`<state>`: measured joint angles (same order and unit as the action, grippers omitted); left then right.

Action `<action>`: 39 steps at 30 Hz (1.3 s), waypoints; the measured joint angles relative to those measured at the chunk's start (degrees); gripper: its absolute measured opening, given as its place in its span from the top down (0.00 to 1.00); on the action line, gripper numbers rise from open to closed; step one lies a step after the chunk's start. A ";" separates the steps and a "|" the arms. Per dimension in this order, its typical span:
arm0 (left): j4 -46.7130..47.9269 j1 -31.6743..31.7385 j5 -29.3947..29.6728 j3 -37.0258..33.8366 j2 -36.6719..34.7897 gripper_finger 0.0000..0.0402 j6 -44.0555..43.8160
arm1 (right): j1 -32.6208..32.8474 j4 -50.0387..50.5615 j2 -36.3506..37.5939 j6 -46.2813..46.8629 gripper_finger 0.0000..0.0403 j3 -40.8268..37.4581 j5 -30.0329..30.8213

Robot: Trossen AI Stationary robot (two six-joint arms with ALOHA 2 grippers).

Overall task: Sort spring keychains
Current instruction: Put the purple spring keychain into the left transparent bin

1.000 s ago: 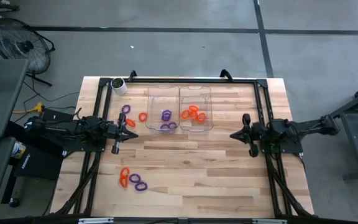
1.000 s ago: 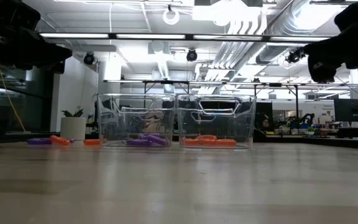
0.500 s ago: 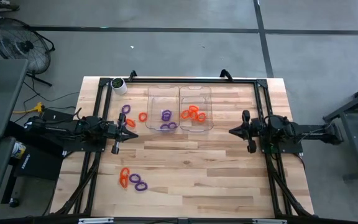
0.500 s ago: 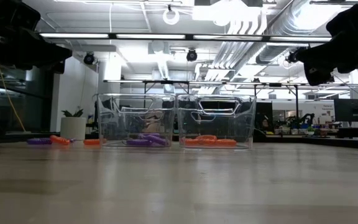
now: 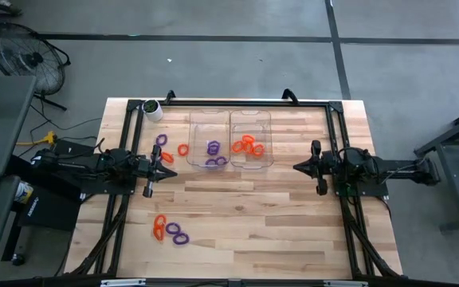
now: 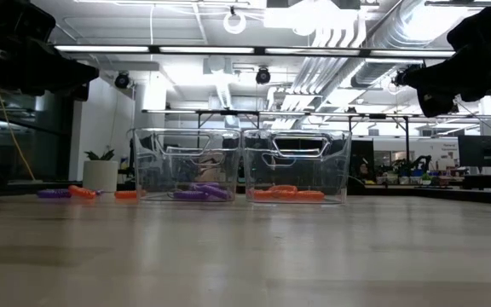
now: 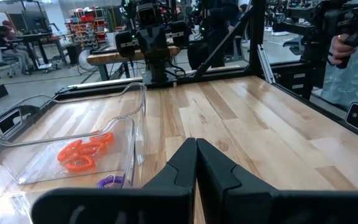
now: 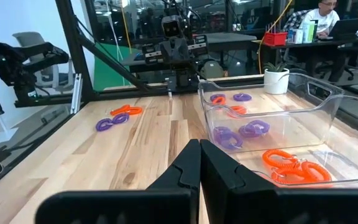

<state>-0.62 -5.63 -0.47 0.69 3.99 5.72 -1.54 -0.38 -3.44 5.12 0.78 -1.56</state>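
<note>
Two clear trays stand side by side near the table's far edge. The left tray (image 5: pixel 210 138) holds purple spring keychains (image 5: pixel 213 147); the right tray (image 5: pixel 250 137) holds orange ones (image 5: pixel 247 145). Loose keychains lie on the wood: a purple and orange few (image 5: pixel 170 145) left of the trays, and a mixed group (image 5: pixel 170 230) toward the near left. My left gripper (image 5: pixel 172 161) hovers shut left of the trays, touching nothing. My right gripper (image 5: pixel 296 168) hovers shut right of the trays, also empty.
A small potted plant (image 5: pixel 153 109) stands at the table's far left corner. A black frame (image 5: pixel 245 102) runs along the far edge and both sides. Bare wood lies between the two grippers and across the table's near right. People sit at desks in the room beyond.
My right arm has moved slightly toward the table's left, carrying its shut gripper a little closer to the trays. The left arm and all keychains have stayed where they were.
</note>
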 joint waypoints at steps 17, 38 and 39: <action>0.00 -0.01 0.00 0.00 0.00 1.00 0.00 | 0.00 -0.94 0.00 0.36 0.99 -0.11 0.04; 0.24 -0.02 -0.80 1.53 0.00 1.00 -15.95 | 0.00 -1.16 -0.02 0.38 0.99 -0.11 0.04; 0.11 -0.02 -0.44 1.90 0.00 1.00 -18.23 | 0.00 -1.15 -0.02 0.38 0.99 -0.11 0.04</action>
<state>-0.52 -5.65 -0.91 2.59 3.99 -12.51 -1.54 -1.53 -3.46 5.50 0.67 -1.52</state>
